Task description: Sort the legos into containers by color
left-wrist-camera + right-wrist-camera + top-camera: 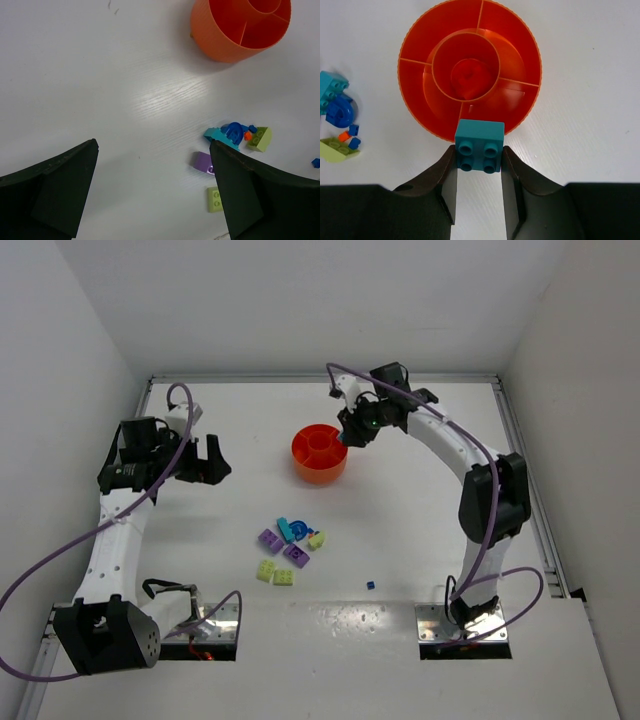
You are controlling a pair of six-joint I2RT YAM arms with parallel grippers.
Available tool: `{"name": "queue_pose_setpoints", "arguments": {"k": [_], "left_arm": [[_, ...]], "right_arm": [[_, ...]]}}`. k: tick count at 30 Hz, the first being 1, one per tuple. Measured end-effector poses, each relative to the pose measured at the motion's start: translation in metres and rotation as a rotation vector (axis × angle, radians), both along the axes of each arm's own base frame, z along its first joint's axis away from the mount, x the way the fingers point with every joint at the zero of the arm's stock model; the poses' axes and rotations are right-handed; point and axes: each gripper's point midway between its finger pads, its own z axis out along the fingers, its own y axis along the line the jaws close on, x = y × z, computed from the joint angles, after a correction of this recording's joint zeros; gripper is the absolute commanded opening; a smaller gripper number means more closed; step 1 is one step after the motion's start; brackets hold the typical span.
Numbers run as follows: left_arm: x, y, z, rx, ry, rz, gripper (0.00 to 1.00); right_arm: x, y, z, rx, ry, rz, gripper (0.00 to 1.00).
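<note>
Teal brick (479,146) in right jaws, at bowl (524,50) rim

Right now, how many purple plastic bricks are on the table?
2. One purple brick lies left of the teal brick; the other purple brick diagonally right of it. More might hide underneath.

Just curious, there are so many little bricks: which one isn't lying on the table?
The teal four-stud brick, pinched in the right gripper at the orange bowl rim; all other bricks lie on the table, except a red one in the bowl.
</note>
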Motion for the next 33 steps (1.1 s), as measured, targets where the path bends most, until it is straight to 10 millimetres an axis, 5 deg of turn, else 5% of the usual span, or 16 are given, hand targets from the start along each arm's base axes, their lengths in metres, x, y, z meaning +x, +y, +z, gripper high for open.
{"name": "queue_pose_setpoints", "arguments": {"k": [15, 33], "left_arm": [[0.001, 0.001, -0.002, -0.007, 0.008, 0.002, 1.0], [0.001, 0.002, -0.007, -0.021, 0.02, 0.0, 1.0]], "right_arm": [[0.009, 0.002, -0.032, -0.031, 0.054, 0.068, 0.22], [0.015, 0.009, -0.026, -0.001, 0.045, 0.071, 0.55]]}}
